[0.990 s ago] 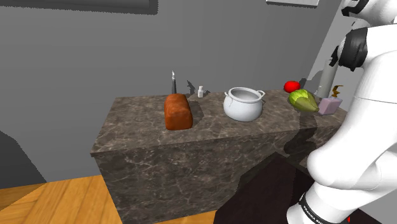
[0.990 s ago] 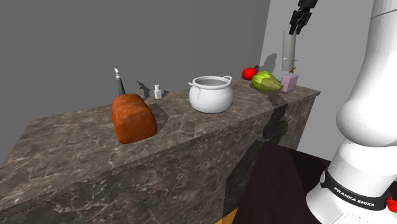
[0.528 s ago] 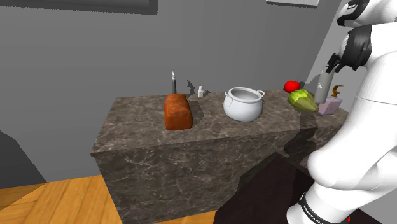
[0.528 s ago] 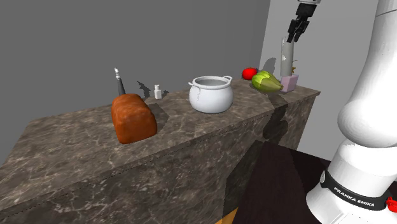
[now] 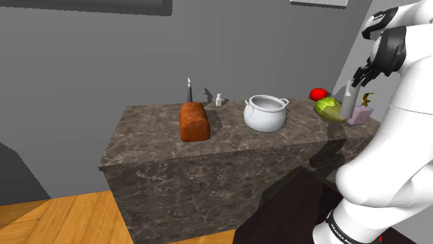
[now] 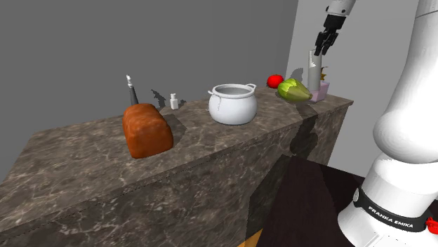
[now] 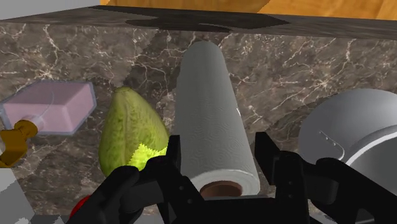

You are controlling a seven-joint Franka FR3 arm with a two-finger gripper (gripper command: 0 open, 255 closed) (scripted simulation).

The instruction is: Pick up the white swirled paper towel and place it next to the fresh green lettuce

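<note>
My fingers [image 7: 266,156] stand apart, one on each side of the top end of the paper towel roll [image 7: 210,114], and hold it. In the second exterior view the gripper [image 6: 323,48] hangs at the upper right of the frame, just over the roll. The roll hangs upright above the bench [image 7: 286,70], just beside the lettuce [image 7: 130,137]. A pink box [image 7: 54,105] lies on the lettuce's other side. In the second exterior view a white pot [image 6: 232,104] sits near mid-frame, and a brown loaf [image 6: 147,130] lies to its left.
</note>
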